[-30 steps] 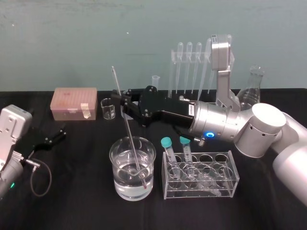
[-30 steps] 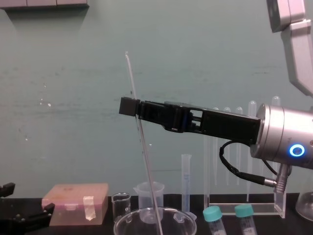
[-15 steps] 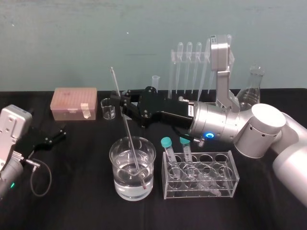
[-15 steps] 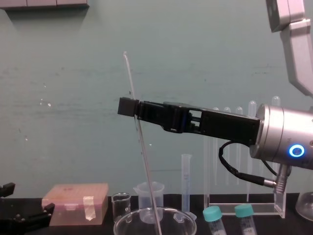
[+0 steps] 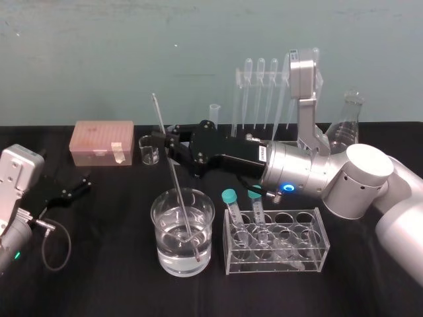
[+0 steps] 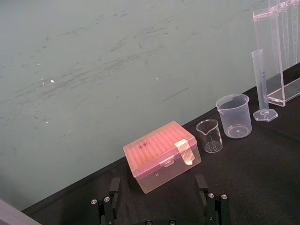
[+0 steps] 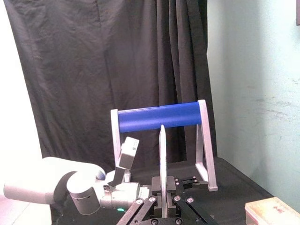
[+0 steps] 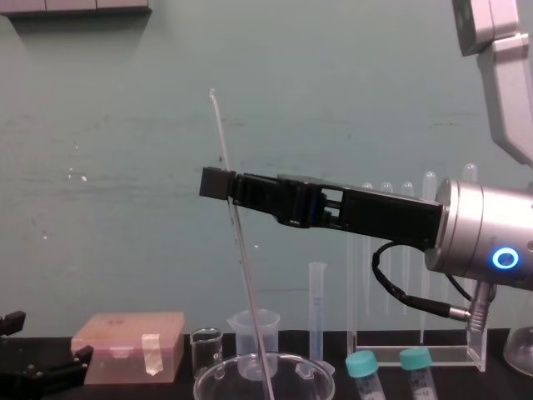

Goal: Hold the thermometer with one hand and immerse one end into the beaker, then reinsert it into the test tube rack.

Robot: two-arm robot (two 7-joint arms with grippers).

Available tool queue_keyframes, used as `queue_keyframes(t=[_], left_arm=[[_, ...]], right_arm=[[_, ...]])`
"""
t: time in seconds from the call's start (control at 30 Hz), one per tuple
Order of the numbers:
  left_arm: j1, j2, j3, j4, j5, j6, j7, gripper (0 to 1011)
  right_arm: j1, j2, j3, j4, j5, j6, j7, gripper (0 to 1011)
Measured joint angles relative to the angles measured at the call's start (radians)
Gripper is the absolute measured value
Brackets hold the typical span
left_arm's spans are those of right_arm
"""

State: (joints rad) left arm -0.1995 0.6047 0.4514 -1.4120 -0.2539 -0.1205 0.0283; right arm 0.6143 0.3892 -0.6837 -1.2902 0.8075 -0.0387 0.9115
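Note:
The thermometer [image 5: 178,191], a long thin glass rod, leans steeply with its red lower tip in the water of the beaker [image 5: 166,249], the wide glass vessel at the table's front. My right gripper [image 5: 164,140] reaches in from the right above the beaker and is shut on the rod's upper part. From the chest the same grip [image 8: 221,183] shows on the thermometer [image 8: 242,262] above the beaker's rim [image 8: 208,383]. A tall clear stand hung with pipettes is behind the right arm. My left gripper [image 5: 71,189] is held open above the table at the far left.
A pink tip box [image 5: 102,142] and a tiny glass beaker [image 5: 149,150] sit at the back left. A low clear rack [image 5: 310,247] with two teal-capped tubes stands just right of the beaker. A plastic beaker [image 8: 254,329], a measuring cylinder [image 8: 316,308] and a flask [image 5: 347,129] line the back.
My right gripper has drifted slightly to the left with the thermometer, whose lower end stays in the beaker's water. The left arm has not moved.

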Motion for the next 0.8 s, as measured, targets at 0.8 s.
queue_keyframes(t=[0.8], left_arm=[[0.000, 0.000, 0.000, 0.000, 0.000, 0.000, 0.000, 1008]], right_arm=[[0.000, -0.001, 0.000, 0.001, 0.000, -0.001, -0.002, 56]])
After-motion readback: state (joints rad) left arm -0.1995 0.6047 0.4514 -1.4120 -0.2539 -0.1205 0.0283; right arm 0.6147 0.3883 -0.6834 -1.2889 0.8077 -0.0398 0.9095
